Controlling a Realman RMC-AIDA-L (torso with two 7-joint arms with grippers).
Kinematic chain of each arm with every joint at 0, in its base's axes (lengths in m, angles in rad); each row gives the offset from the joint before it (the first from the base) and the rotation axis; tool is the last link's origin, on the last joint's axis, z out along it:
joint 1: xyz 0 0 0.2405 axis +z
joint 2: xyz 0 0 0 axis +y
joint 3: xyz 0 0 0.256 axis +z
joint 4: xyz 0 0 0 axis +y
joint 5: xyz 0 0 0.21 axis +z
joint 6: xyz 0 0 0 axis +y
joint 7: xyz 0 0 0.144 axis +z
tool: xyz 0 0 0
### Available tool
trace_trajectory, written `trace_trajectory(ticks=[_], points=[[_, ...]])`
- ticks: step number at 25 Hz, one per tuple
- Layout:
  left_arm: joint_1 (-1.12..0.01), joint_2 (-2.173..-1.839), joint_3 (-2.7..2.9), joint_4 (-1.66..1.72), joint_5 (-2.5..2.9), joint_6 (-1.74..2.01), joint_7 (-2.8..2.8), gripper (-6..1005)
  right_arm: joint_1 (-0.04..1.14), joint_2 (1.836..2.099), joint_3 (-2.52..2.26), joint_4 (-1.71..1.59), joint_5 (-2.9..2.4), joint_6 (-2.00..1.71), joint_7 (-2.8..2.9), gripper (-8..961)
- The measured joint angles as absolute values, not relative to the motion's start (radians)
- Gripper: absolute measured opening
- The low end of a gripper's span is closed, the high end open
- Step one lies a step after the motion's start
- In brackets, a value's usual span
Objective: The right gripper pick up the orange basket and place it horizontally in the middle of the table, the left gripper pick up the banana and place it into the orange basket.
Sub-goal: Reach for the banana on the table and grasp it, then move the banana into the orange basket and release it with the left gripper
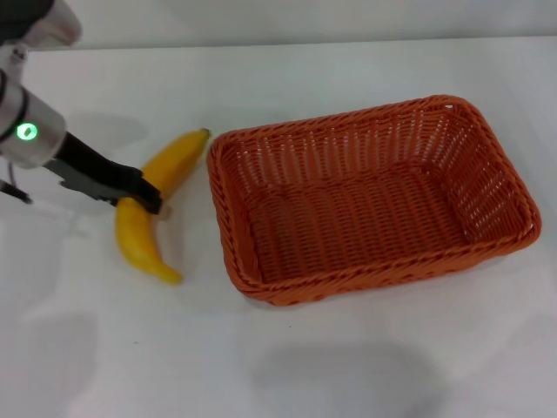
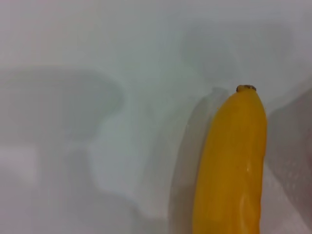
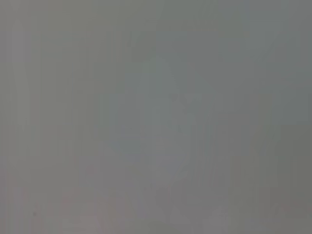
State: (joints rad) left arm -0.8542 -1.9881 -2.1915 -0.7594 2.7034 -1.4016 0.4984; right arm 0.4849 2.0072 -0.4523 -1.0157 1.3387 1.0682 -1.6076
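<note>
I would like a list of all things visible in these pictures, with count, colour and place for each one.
basket: one, orange, on the table right of the middle, long side across, nothing inside.
banana: one, yellow, lying on the table just left of the basket, outside it.
table: one, white, under everything.
left gripper: one, black, down at the middle of the banana; its arm reaches in from the left edge with a green light.
right gripper: not in view; its wrist camera shows only plain grey.
</note>
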Motion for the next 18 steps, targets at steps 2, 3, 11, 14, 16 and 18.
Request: trace_trajectory(ticks=[2,3,11,14,16,18], points=[[-0.810,-1.990,-2.193,-0.847,2.704,-1.446,0.489,533,0.485,2.007,-0.453,-1.019,1.340,1.072,-1.603,856],[-0.780,-1.993,-2.194,-0.919,2.703,-1.474,0.484,533,0.485,2.007,-0.453,-1.019,1.342,1.074,-1.600,856],[-0.644,-1.996,-2.257,-1.346,2.651,-1.712,0.546,534,0.483,2.005,-0.453,-1.025,1.378,1.082,-1.591,857],[-0.643,-1.995,-2.304,-1.406,2.570,-1.753,0.599,534,0.483,2.006,-0.453,-1.031,1.380,1.085,-1.584,857],[-0.649,-1.991,-2.313,-1.430,2.494,-1.767,0.634,534,0.482,2.008,-0.453,-1.035,1.387,1.087,-1.582,857],[-0.662,-1.988,-2.312,-1.434,2.444,-1.768,0.686,534,0.479,2.009,-0.453,-1.036,1.402,1.096,-1.582,857]])
